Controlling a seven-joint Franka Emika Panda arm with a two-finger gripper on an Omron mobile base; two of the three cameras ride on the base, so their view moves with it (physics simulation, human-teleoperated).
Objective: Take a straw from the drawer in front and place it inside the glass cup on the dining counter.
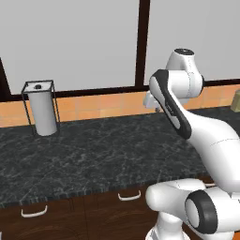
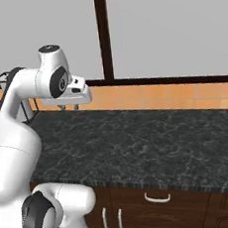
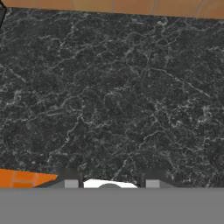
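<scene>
The drawer (image 2: 157, 197), shut beneath the black worktop (image 1: 93, 154) (its curved pale handle faces outward), is seen nearest. Above the worktop the gripper (image 2: 68, 107) is held in mid-air, fingers parted and nothing gripped between them. Farther back, a white cylinder (image 1: 43, 111) in a wire frame is set by the orange tiled wall (image 1: 103, 105).

1. The white arm (image 2: 17, 126) is folded upward at the left of the right base view.
2. The gripper (image 2: 68, 107) is pointed downward, fingers parted, nothing held between them.
</scene>
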